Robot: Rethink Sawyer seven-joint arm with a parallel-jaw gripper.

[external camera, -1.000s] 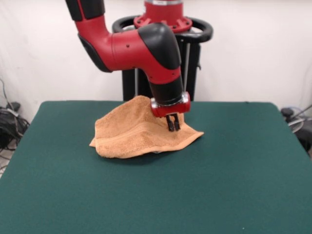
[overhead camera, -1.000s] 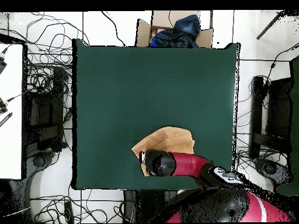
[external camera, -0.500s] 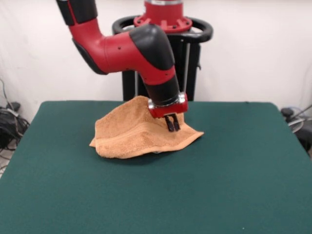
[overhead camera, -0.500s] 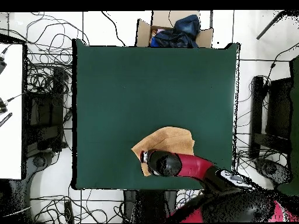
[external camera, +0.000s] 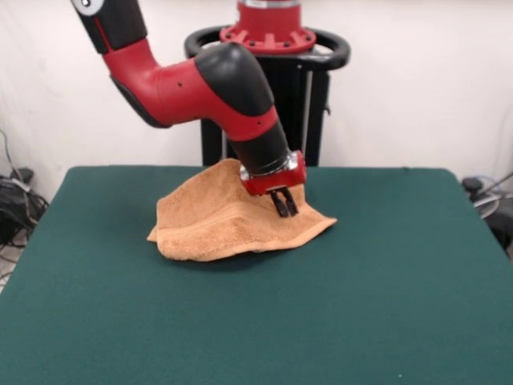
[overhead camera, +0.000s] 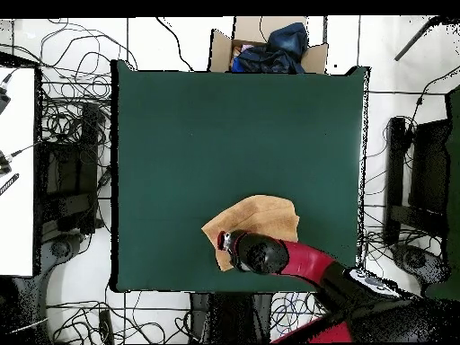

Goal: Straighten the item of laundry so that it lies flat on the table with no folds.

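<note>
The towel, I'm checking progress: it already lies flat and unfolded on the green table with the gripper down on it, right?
Not flat. The front view shows the towel still bunched and folded over itself, humped up beneath the gripper. The rest holds: it lies on the green table, and the gripper is down on it.

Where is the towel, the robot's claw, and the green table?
towel (external camera: 208,224): front view, on the front folded layer.
gripper (external camera: 284,205): front view, between the black fingertips down on the towel.
table (external camera: 361,305): front view, on bare green cloth.
</note>
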